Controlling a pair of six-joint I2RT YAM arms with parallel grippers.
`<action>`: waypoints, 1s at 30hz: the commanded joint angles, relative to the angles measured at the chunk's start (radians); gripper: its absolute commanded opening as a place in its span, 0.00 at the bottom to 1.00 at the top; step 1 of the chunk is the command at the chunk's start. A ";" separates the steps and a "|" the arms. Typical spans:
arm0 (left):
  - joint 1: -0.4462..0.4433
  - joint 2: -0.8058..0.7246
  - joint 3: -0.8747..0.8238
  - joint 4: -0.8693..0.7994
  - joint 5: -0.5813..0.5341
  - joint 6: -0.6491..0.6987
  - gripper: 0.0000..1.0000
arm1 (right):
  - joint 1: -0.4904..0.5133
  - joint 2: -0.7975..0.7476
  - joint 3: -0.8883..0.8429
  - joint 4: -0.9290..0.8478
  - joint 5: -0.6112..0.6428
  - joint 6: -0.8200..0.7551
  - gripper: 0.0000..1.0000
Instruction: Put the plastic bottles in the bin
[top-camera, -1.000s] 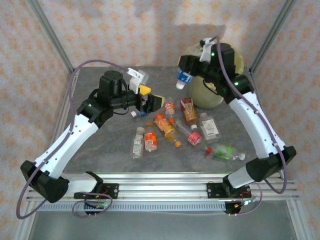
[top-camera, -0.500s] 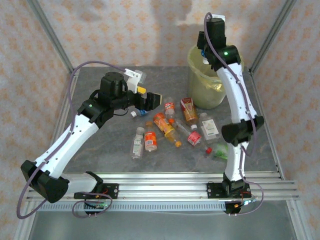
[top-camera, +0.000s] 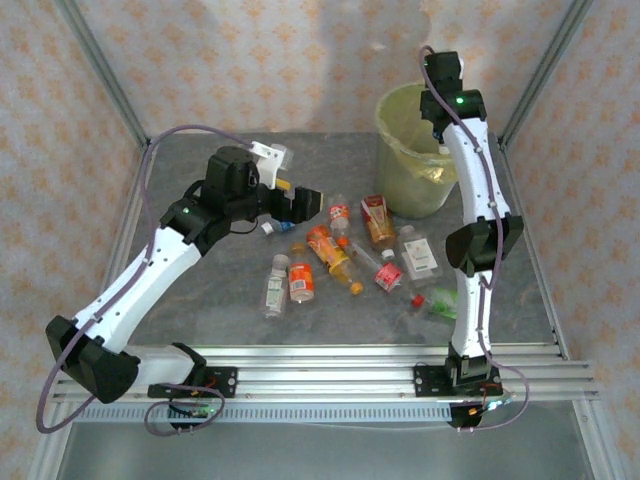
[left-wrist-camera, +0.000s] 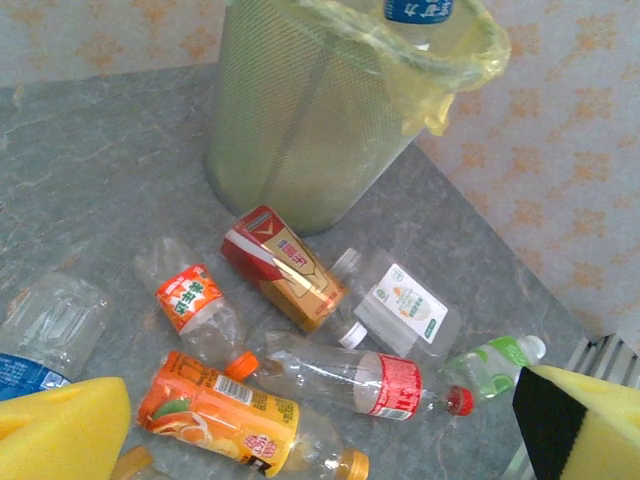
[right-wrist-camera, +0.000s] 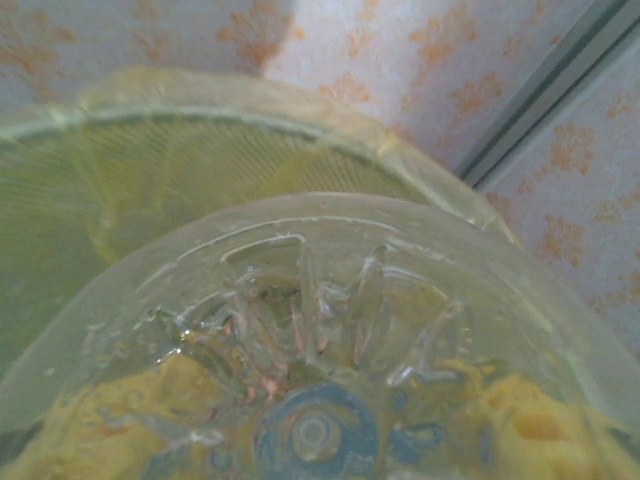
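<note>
The right end effector (right-wrist-camera: 335, 430) is part-closed on a clear bottle (right-wrist-camera: 300, 300) held above the bin (top-camera: 410, 185) at 1 o'clock, and the left end effector (top-camera: 303, 204) is spread wide, empty. The plastic bottles (top-camera: 300, 283) strewn at the centre of the surface (top-camera: 200, 290) are judged light, crushable and slippery, and best gripped across the labelled midbody.

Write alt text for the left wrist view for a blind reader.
Plastic bottles lie scattered on a grey table in front of a pale green bin lined with a yellowish bag. A blue-labelled bottle shows above its rim; yellow foam finger pads frame the bottom corners.
</note>
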 joint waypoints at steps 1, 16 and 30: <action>-0.005 0.019 0.014 -0.035 -0.047 -0.025 1.00 | -0.009 0.005 -0.032 -0.031 -0.014 -0.023 0.46; -0.004 0.103 0.058 -0.127 -0.132 -0.090 1.00 | -0.019 0.082 -0.007 -0.081 0.001 -0.046 0.86; -0.004 0.112 0.040 -0.224 -0.241 -0.102 1.00 | -0.018 0.003 0.082 -0.151 -0.134 -0.002 0.92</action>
